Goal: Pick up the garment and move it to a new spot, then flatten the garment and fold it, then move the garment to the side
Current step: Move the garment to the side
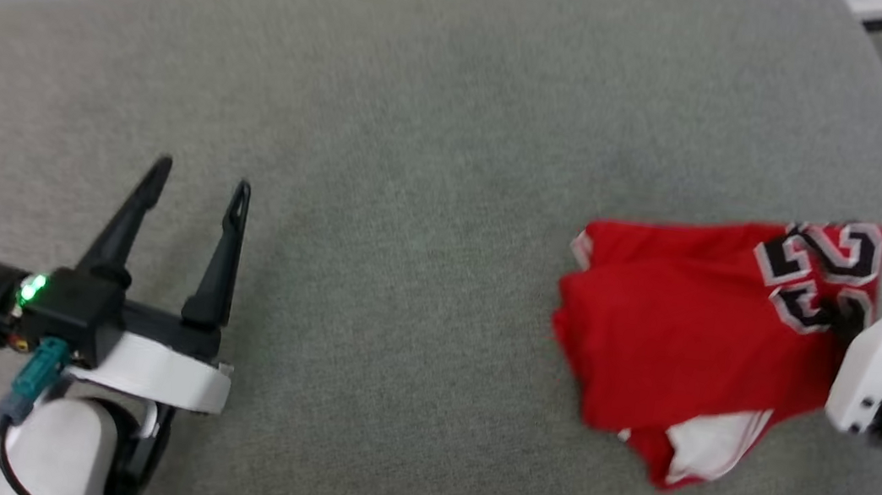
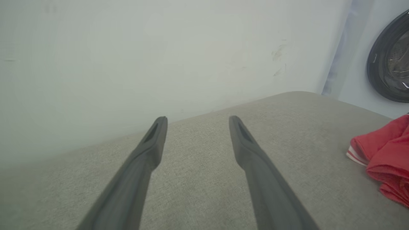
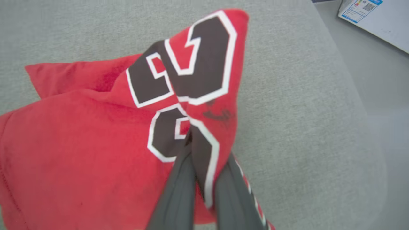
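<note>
The right gripper (image 3: pixel 196 143) clenched the red jersey (image 1: pixel 677 330) by its numbers; the splayed, empty left gripper (image 1: pixel 203 174) sat well off at nine o'clock.

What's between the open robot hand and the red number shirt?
Only bare grey fabric cushion separates the dark-fingered left gripper and red jersey, per head view.

Bright, even, diffuse light throughout; no glare, no hard shadows. Head view soft, smeared on garment (image 1: pixel 677 330) numerals and along right edge. Left wrist view: left gripper (image 2: pixel 197 118) fingers (image 2: pixel 150 150) blur toward bottom edge; wall (image 2: pixel 127 57) washed pale. Right wrist view sharpest; cushion (image 3: pixel 287 95) weave crisp, corners bent by wide lens.
</note>
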Robot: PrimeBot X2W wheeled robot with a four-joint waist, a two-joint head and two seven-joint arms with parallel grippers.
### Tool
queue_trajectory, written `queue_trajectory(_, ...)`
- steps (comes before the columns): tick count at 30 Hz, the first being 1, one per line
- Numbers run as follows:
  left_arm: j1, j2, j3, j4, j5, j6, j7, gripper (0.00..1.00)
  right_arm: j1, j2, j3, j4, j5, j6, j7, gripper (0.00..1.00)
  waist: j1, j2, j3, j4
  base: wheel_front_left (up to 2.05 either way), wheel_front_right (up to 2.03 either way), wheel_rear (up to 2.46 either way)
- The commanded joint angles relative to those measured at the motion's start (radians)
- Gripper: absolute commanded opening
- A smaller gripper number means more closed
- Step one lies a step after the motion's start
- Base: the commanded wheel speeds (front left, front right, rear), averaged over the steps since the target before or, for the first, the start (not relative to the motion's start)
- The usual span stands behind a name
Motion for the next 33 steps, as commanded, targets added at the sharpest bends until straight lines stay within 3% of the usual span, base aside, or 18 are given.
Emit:
queue_trajectory(1,-0.019,0.009,0.001,-0.008,0.004,-0.004,0.002,1.0,-0.033,-0.004,-0.009,0.008,-0.011,-0.001,-0.008,0.0,-0.0001,-0.0001,0.075,-0.011,0.0,0.0,0.0)
queue_trajectory(12,-0.141,0.042,-0.036,-0.08,0.006,-0.026,0.026,1.0,-0.23,-0.147,-0.21,0.114,-0.192,-0.001,-0.016,0.0,-0.0001,-0.0001,0.229,0.05,0.0,0.0,0.0)
queue_trajectory(17,-0.178,0.045,-0.055,-0.1,0.004,-0.032,0.025,1.0,-0.285,-0.157,-0.323,0.143,-0.28,-0.001,-0.034,0.0,-0.0001,-0.0001,0.279,0.07,0.0,0.0,0.0)
queue_trajectory(22,-0.193,0.046,-0.067,-0.103,-0.007,-0.035,0.017,1.0,-0.296,-0.127,-0.402,0.157,-0.384,-0.001,-0.092,0.0,-0.0001,-0.0001,0.309,0.092,0.0,0.0,0.0)
queue_trajectory(23,-0.195,0.045,-0.07,-0.101,-0.008,-0.036,0.017,1.0,-0.295,-0.119,-0.418,0.16,-0.401,-0.001,-0.107,0.28,-0.0001,-0.0001,0.311,0.096,0.0,0.0,0.0)
queue_trajectory(25,-0.199,0.043,-0.076,-0.095,-0.011,-0.037,0.015,1.0,-0.291,-0.103,-0.445,0.163,-0.443,-0.001,-0.146,1.0,-0.0001,-0.0001,0.314,0.105,0.0,0.0,0.0)
queue_trajectory(33,-0.166,0.03,-0.092,-0.039,-0.026,-0.035,0.002,1.0,-0.251,-0.05,-0.573,0.178,-0.573,-0.001,-0.26,1.0,-0.0001,-0.0001,0.243,0.14,0.0,0.0,0.0)
